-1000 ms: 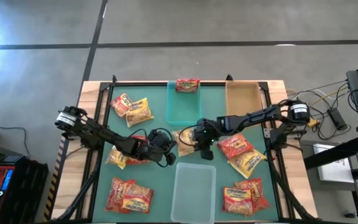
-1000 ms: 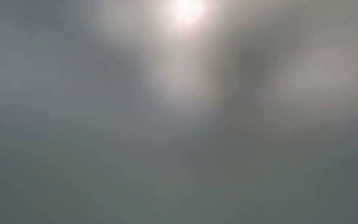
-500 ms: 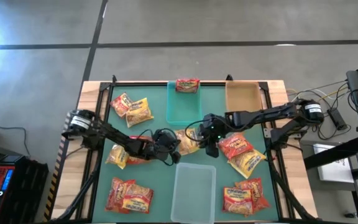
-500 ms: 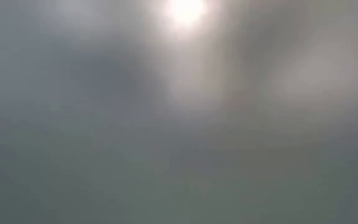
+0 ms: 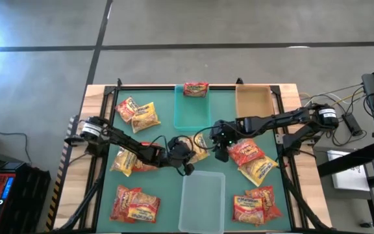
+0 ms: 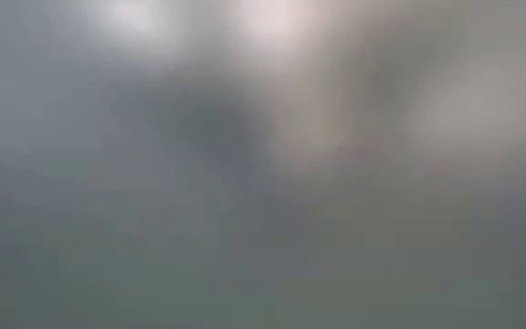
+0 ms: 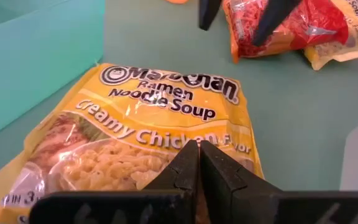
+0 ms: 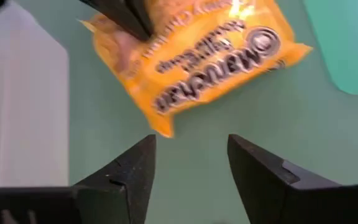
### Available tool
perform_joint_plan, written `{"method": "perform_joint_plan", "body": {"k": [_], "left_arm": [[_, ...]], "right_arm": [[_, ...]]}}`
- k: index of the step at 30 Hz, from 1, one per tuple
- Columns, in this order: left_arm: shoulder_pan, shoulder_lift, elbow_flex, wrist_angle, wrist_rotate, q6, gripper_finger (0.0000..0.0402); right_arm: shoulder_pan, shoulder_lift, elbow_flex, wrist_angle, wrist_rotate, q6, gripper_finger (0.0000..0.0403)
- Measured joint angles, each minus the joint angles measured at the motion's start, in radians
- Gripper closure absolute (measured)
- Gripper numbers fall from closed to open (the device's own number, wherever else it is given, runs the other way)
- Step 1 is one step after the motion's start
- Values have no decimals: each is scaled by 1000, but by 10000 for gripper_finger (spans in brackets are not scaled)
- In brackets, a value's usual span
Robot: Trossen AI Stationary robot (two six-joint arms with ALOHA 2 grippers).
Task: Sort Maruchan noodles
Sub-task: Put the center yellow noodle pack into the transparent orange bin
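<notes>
At centre surface, the left gripper [image 7: 197, 163] is over the yellow packet [image 7: 148, 137], jaws pressed together. The right wrist view shows the right gripper [image 8: 190, 163] spread, with bare green at 6 o'clock.

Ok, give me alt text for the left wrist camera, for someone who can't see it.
The left gripper, fingers shut, is over a yellow Maruchan Creamy Chicken ramen packet lying on the green table mat. A teal bin stands beside the packet, and the right gripper hangs farther off above red packets.
</notes>
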Motion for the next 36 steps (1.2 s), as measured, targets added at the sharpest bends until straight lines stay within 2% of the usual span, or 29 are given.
{"method": "perform_joint_plan", "body": {"k": [10,17,36], "left_arm": [[1,-34,-3,-34,-6,38,402],[1,-39,-3,-71,-7,22,402],[0,-55,1,-236,-16,-47,402]], "right_arm": [[-22,0,-17,2,6,-11,202],[-22,0,-17,13,42,-10,202],[-22,0,-17,12,42,31,202]]}}
